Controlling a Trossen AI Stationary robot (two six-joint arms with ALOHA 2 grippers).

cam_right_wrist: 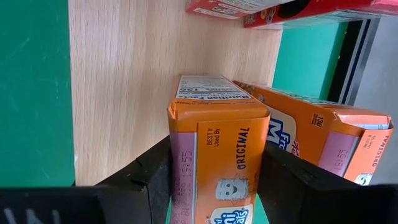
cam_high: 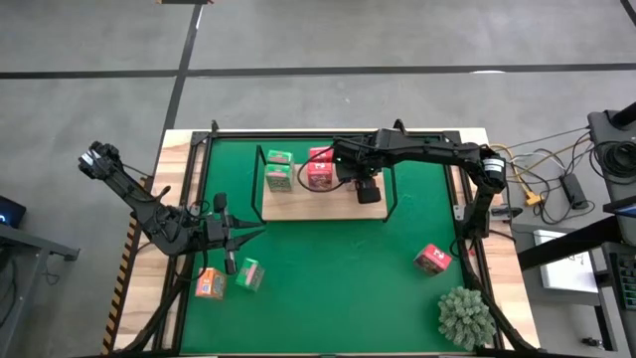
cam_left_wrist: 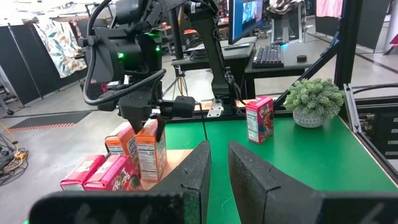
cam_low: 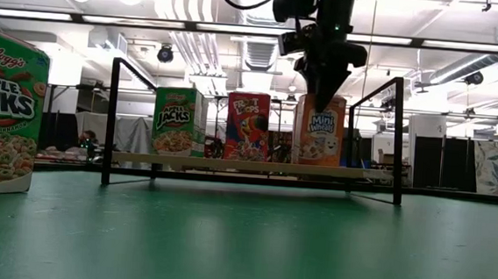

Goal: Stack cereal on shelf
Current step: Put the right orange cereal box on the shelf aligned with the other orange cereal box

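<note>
The shelf is a light-wood board with a black wire frame, at the mat's far middle. On it stand green cereal boxes, pink-red ones and an orange one. My right gripper is above the board's right part, opening around another orange box beside that one. My left gripper hangs level over the mat's left side, fingers almost together with nothing between them. An orange box, a green box and a pink-red box lie loose on the mat. My right gripper is opening around the orange box at its top end, one finger on each broad face. The fingers come from above, pointing steeply down. The box stands upright, and its bottom end appears to rest on the shelf board beside the other orange box.
A spiky grey-green plant sits at the mat's near right corner. The shelf's wire ends rise on either side of the board. Open green mat lies between the shelf and the near edge.
</note>
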